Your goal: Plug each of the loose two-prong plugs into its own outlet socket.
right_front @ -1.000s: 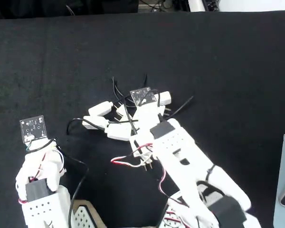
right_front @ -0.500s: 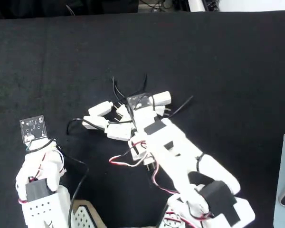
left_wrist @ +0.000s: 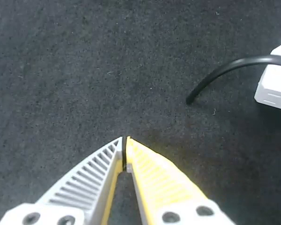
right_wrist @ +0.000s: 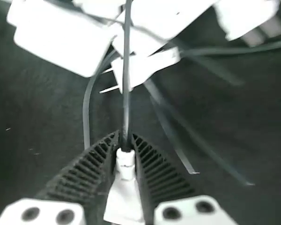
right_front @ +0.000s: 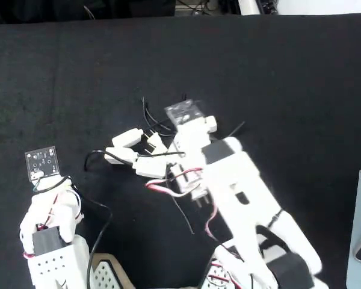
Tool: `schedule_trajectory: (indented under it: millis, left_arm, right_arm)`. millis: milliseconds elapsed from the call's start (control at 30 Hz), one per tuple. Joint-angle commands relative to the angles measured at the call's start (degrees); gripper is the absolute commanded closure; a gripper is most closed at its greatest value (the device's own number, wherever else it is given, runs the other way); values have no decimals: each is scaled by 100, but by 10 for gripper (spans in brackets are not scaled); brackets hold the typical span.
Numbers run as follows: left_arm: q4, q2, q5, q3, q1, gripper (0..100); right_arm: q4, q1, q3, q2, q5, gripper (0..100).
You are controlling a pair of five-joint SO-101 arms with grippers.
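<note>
The white plug body [right_wrist: 124, 171] sits clamped between the two fingers of the right claw [right_wrist: 125, 136]. Its black cord [right_wrist: 127, 70] leaves from between the fingertips and runs straight ahead, so the plug's long axis lies along the claw. I cannot tell which way its prongs face, as the fingers cover that end.

Just beyond the fingertips, under the cord, lies a loose two-prong plug [right_wrist: 145, 65] with its bare prongs turned sideways to the claw's line. A larger white block [right_wrist: 61, 35], probably a socket, lies just beside it.

From above, this white pile [right_front: 135, 153] lies near the middle of the black bench [right_front: 277, 78]. The right arm [right_front: 228, 174] comes in over it from about 5 o'clock.

The left claw [left_wrist: 125, 140] is pressed together on nothing, low over bare bench. Its arm [right_front: 48, 223] stands well apart, at about 8 o'clock from the pile.

The right arm is plainly the nearer, and the move ahead likely turns on squaring the held plug's axis to a socket face.
</note>
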Motion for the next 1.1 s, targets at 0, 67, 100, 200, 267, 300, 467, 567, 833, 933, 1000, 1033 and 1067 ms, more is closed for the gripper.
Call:
schedule_trajectory:
  millis: [0,67,100,200,267,300,467,567,833,933,1000,1033,1067]
  left_arm:
    - [-88,-26,18,110,-40,970]
    - [-88,-26,18,110,-40,970]
    - [-88,-26,18,110,-40,970]
    - [-88,-26,18,110,-40,970]
    - [-88,-26,18,110,-40,970]
    - [-88,-26,18,110,-40,970]
    - [-88,-26,18,110,-40,970]
    - [-88,-26,18,110,-48,970]
    - [-88,-26,18,110,-57,970]
    - [-88,-26,18,110,-57,970]
    - [-88,-26,18,110,-48,970]
    - [-88,-26,18,110,-40,970]
    - [-88,-26,18,110,-40,970]
  right_arm:
    - [53,949,-268,-488,958,987]
    - [44,1257,-224,-453,1319,987]
    - [0,1345,-163,-409,1459,987]
    - [-527,1433,251,-242,1688,987]
    - [-1073,1424,611,-119,1697,987]
    - [-1371,1415,769,-57,1697,986]
    - [-1758,1407,954,180,1653,926]
    - [-1081,1415,664,198,1653,819]
    - [369,1407,-127,189,1688,855]
    - [695,1398,-136,154,1688,866]
    - [888,1284,-84,-13,1688,867]
    - [993,1231,-13,-145,1688,867]
    - [1064,1116,84,-295,1662,867]
